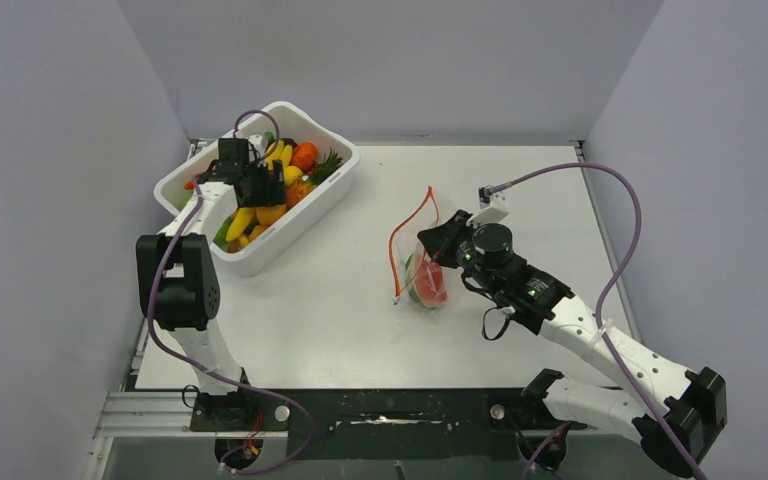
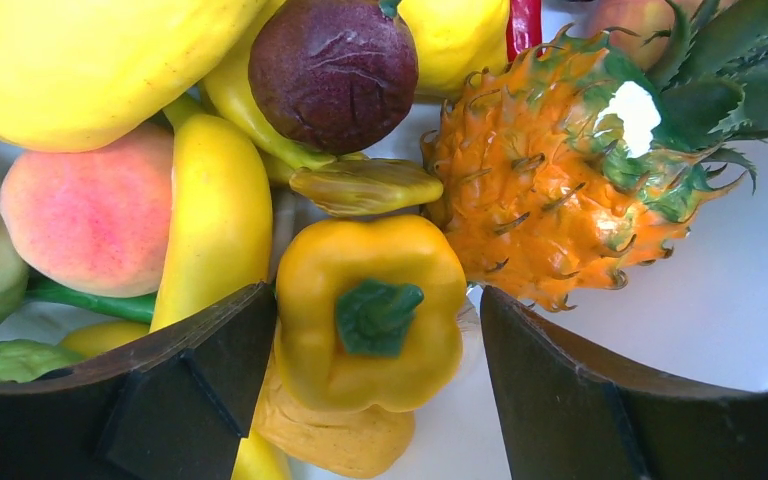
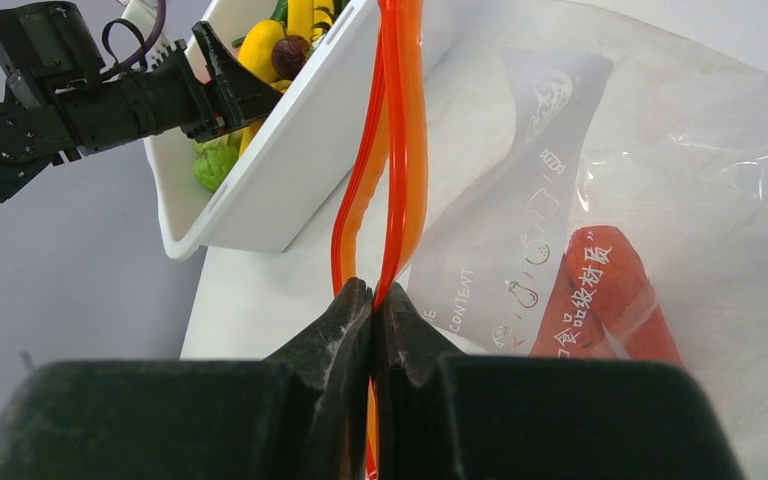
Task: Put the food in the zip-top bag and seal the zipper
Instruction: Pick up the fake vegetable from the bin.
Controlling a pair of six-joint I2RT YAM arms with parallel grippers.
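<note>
Reaching out toward 10 o'clock on the table, the left arm bends down into the white tub (image 1: 300, 222), where the left gripper (image 1: 252, 183) hangs with its fingers spread wide on either side of a yellow pepper (image 2: 370, 310) without touching it. From the pepper, a dark purple plum (image 2: 332, 70) lies at 12 o'clock, an orange pineapple (image 2: 550, 190) at 2 o'clock and a peach (image 2: 90, 215) at 10 o'clock. The right arm stretches in from 5 o'clock to the zip-top bag (image 3: 660, 150), which lies just toward 3 o'clock from the table's middle. The right gripper (image 3: 373, 300) is pinched tight on the red zipper (image 3: 400, 120), whose two strips part above the fingers. A red piece of food (image 3: 610, 290) sits inside. The bag's print reads "CONTENT", with the Chinese characters "食品级材质" beside it.
</note>
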